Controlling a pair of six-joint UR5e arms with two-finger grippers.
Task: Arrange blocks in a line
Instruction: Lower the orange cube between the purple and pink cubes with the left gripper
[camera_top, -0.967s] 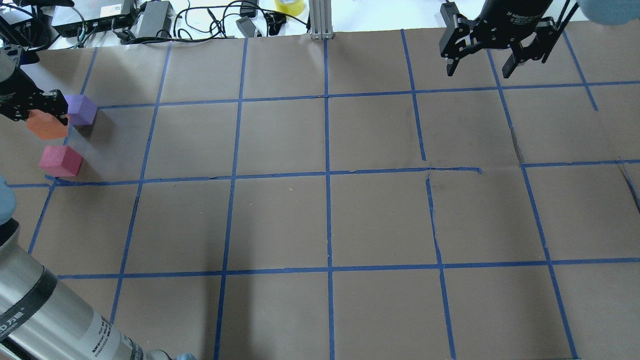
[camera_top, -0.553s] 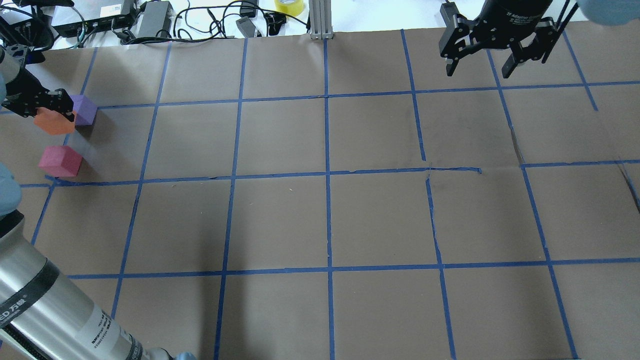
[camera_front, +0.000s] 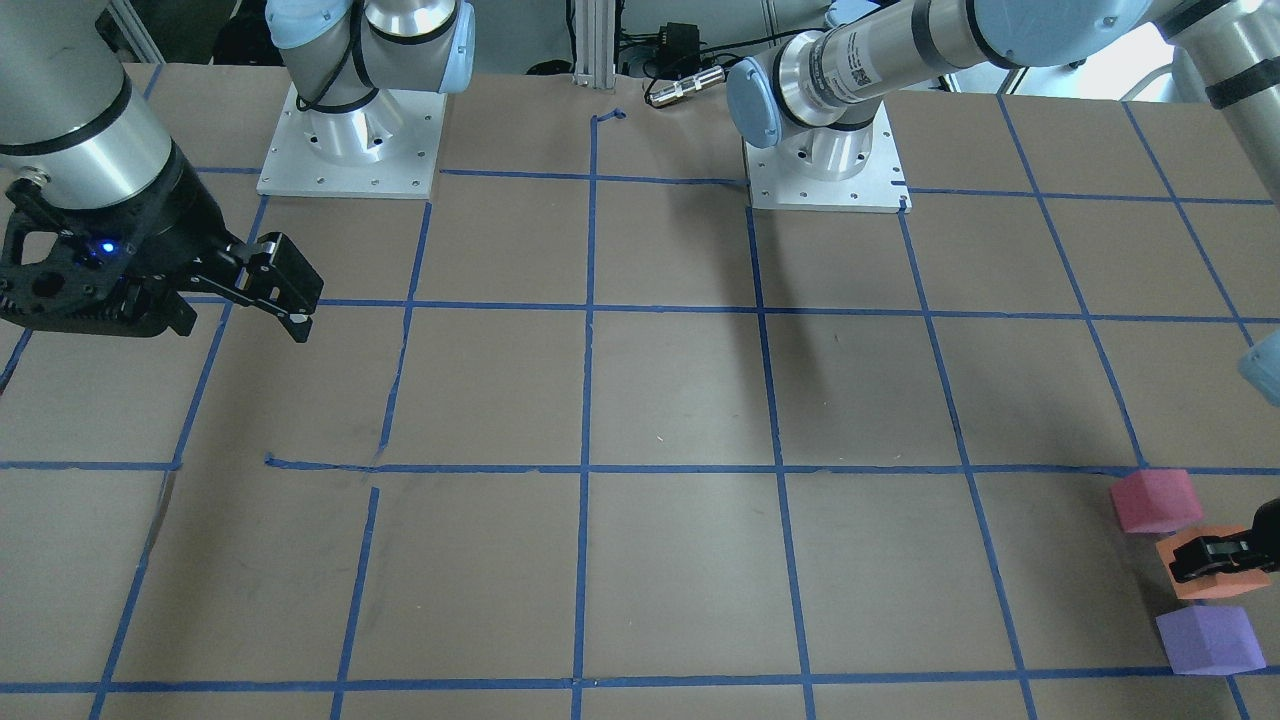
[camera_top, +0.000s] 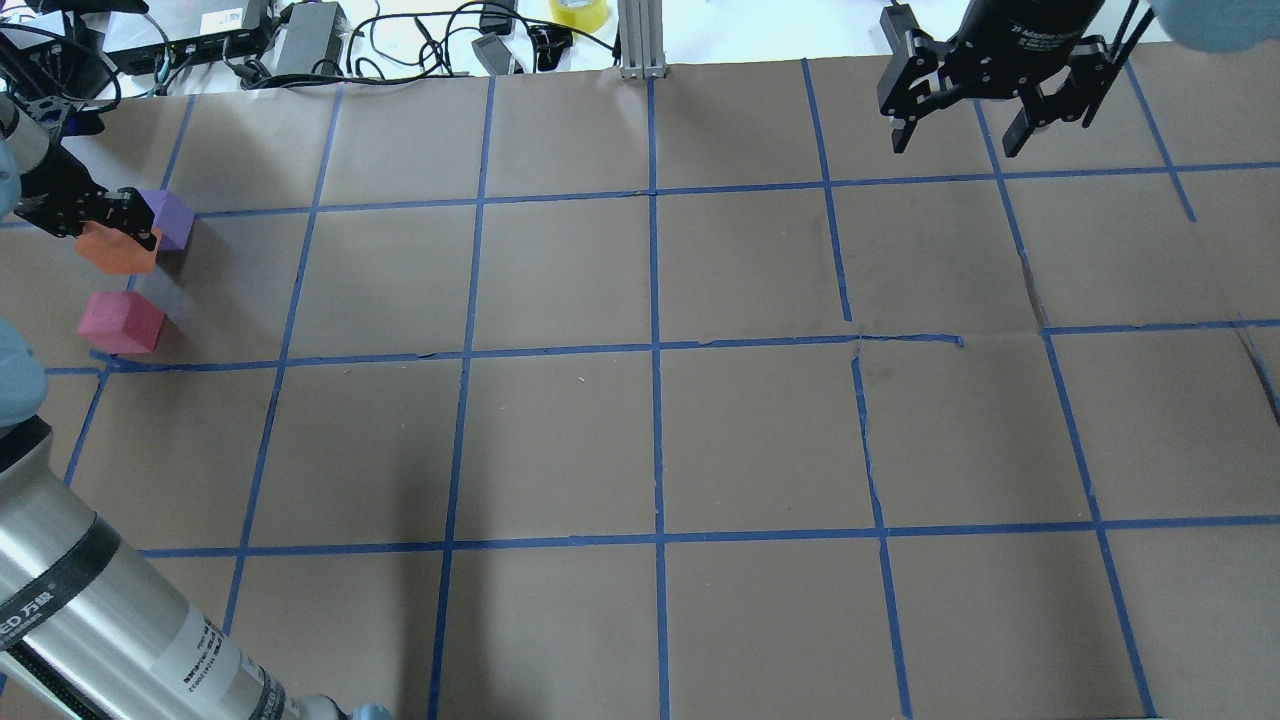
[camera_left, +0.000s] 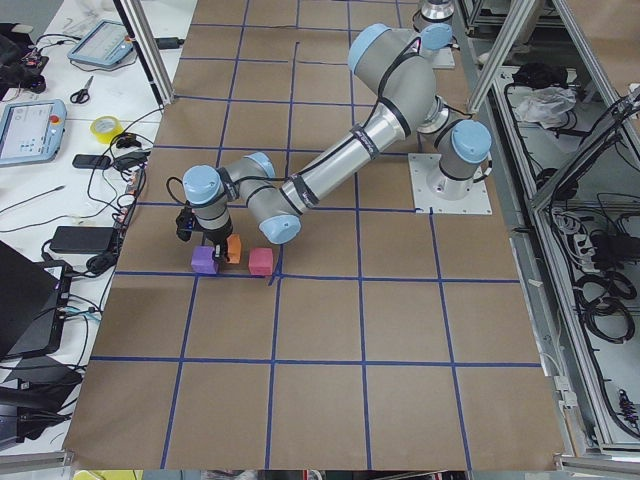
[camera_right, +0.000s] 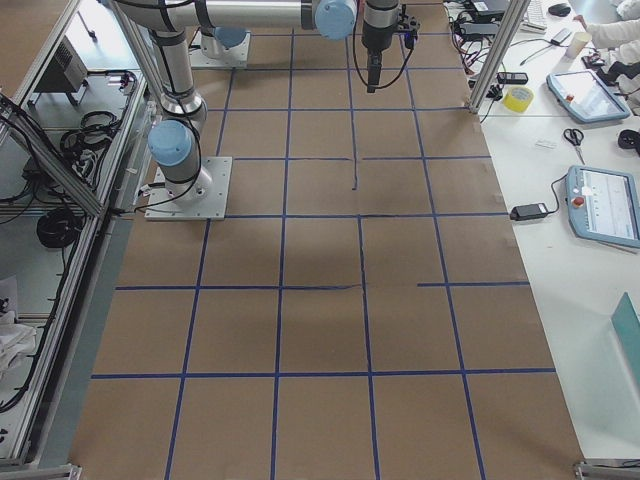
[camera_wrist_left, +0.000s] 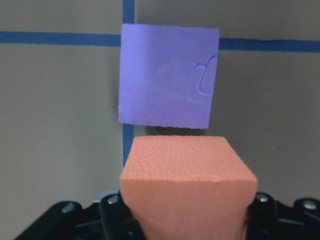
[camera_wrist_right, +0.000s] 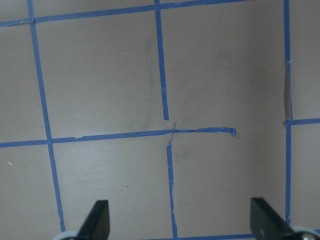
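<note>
My left gripper (camera_front: 1215, 558) is clamped on the orange block (camera_wrist_left: 189, 175), 1 finger on each side, at the bottom of the left wrist view. Just above it in that frame lies the purple block (camera_wrist_left: 169, 75), over a blue tape crossing (camera_wrist_left: 128, 38). At the overhead view's left edge, the red-pink block (camera_top: 122, 322) sits below both. My left arm (camera_left: 340, 165) stretches far out, wrist pointing down. My right gripper (camera_top: 955, 140), upper right, hangs spread wide, holding nothing; its label (camera_top: 1045, 32) partly reads "2F Adaptive".
</note>
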